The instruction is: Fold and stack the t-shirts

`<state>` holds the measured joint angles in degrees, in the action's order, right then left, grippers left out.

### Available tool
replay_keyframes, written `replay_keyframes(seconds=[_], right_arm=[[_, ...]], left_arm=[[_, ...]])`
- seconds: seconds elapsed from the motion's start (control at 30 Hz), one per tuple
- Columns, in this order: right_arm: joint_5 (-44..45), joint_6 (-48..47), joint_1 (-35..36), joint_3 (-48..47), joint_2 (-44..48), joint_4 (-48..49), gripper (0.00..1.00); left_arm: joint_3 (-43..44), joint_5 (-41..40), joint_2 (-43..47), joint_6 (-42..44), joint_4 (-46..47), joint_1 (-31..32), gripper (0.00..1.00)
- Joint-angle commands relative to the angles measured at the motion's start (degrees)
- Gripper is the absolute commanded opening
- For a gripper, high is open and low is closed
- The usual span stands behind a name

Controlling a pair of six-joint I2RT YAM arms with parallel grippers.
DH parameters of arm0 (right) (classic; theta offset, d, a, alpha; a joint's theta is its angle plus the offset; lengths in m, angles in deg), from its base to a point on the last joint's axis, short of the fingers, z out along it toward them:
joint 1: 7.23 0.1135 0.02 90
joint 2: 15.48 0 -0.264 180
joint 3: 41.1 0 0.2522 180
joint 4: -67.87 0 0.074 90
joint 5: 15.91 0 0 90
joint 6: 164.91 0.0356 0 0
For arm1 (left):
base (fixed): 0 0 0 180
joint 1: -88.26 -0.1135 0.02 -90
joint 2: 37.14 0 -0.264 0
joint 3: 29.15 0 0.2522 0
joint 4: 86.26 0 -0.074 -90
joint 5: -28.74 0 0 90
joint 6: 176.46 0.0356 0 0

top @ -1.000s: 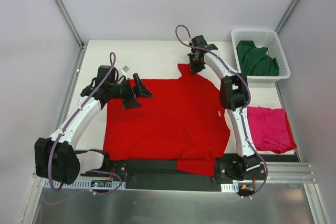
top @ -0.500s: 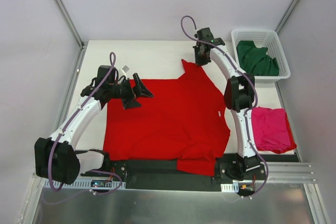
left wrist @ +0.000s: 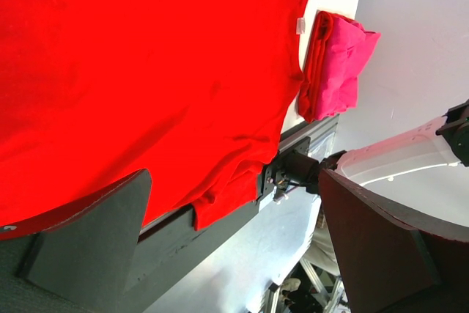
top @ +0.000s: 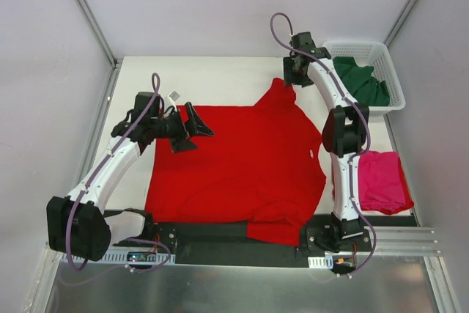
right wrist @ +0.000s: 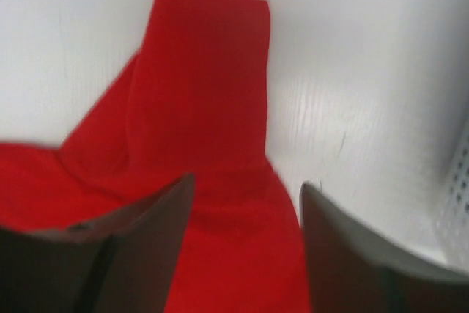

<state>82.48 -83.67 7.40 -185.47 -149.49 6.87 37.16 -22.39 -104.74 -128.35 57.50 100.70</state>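
Note:
The bright red t-shirt (top: 234, 166) lies spread flat on the white table, its far right sleeve (right wrist: 205, 86) drawn out toward the basket. My right gripper (top: 293, 80) hovers over that sleeve, open, the cloth lying flat below the gap between its fingers (right wrist: 245, 188). My left gripper (top: 199, 137) is open above the red shirt's far left corner, holding nothing (left wrist: 234, 181). A folded magenta-pink t-shirt (top: 377, 181) rests at the right edge of the table and shows as the pink t-shirt (left wrist: 341, 64) in the left wrist view. The dark green t-shirt (top: 357, 84) is bunched in the basket.
The white lattice basket (top: 352, 43) stands at the back right corner, just right of my right gripper. A small white tag (top: 175, 97) lies near the right arm. A black strip (top: 220, 236) runs along the near edge, the red hem draped over it.
My right gripper moved right and farther back, pulling the red sleeve out with it, then opened and let the sleeve go. The left arm has stayed still.

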Motion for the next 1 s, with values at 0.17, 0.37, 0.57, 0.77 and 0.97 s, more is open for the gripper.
replay_keyframes(seconds=[0.17, 0.37, 0.57, 0.77, 0.97], right_arm=[[-3.4, 1.8, 0.5, 2.7, 5.3, 0.7, 0.96], [-12.2, 1.9, 3.2, 0.6, -0.2, 4.1, 0.96], [-19.2, 3.6, 6.5, 1.9, -2.0, 6.6, 0.96], [-20.9, 4.4, 8.3, 1.0, -4.6, 6.3, 0.96], [-20.3, 4.0, 8.9, 1.4, -6.5, 6.4, 0.96]], left_arm=[[-0.3, 1.6, 1.2, -0.6, 1.6, 0.6, 0.99], [-0.4, 1.7, 1.6, -0.6, 1.6, 0.6, 0.99], [-2.1, 1.3, 2.6, -0.9, 1.6, 0.6, 0.99], [-2.4, 1.2, 2.9, -1.0, 1.6, 0.6, 0.99], [-2.5, 1.2, 2.6, -0.9, 1.6, 0.6, 0.99]])
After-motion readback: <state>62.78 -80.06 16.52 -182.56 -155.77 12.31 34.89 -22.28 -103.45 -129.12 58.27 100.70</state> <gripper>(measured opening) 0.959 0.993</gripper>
